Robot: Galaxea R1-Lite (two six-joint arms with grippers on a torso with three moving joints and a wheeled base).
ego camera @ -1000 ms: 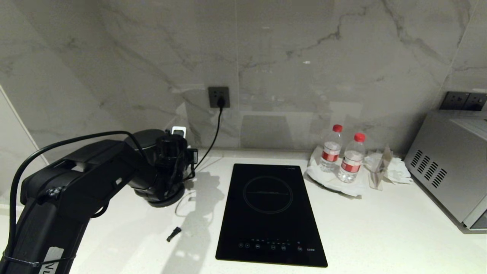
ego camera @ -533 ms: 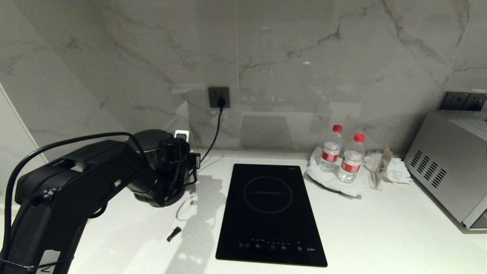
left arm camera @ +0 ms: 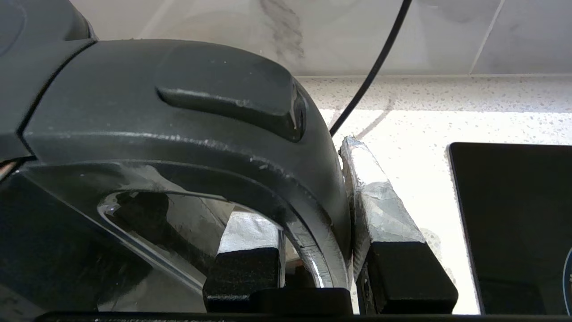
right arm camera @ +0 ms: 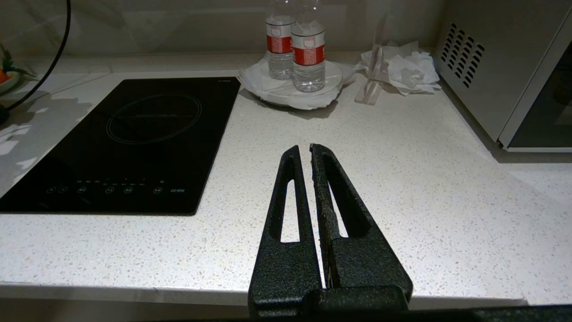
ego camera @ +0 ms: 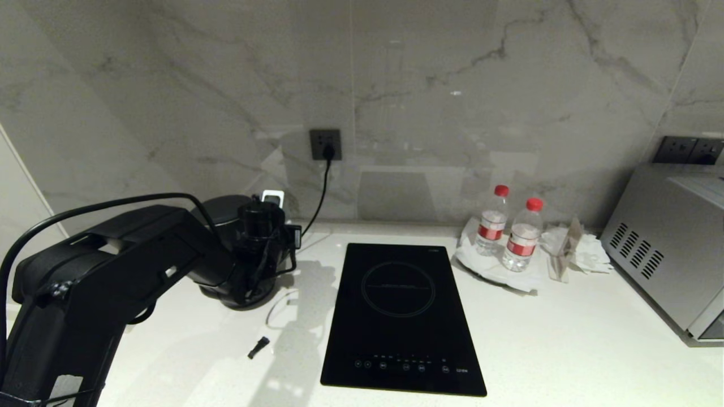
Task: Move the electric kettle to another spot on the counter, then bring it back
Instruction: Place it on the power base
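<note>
The electric kettle [ego camera: 226, 204] stands at the back left of the counter [ego camera: 565, 339], mostly hidden behind my left arm [ego camera: 130, 260]; only its lid and round black bottom edge show. In the left wrist view my left gripper [left arm camera: 304, 188] is shut on the kettle's loop handle [left arm camera: 201, 125], with one taped finger [left arm camera: 375, 201] outside the loop and the other inside it. My right gripper [right arm camera: 303, 150] hangs shut and empty over the counter's front edge, outside the head view.
A black induction hob [ego camera: 401, 316] lies just right of the kettle. A power cord [ego camera: 317, 209] runs up to a wall socket [ego camera: 325, 144]. Two water bottles [ego camera: 491, 226] on paper and a silver microwave [ego camera: 667, 249] stand to the right. A small black piece [ego camera: 259, 346] lies in front.
My left arm and the kettle in its grip have shifted slightly to the right, towards the hob. The grip on the handle is unchanged.
</note>
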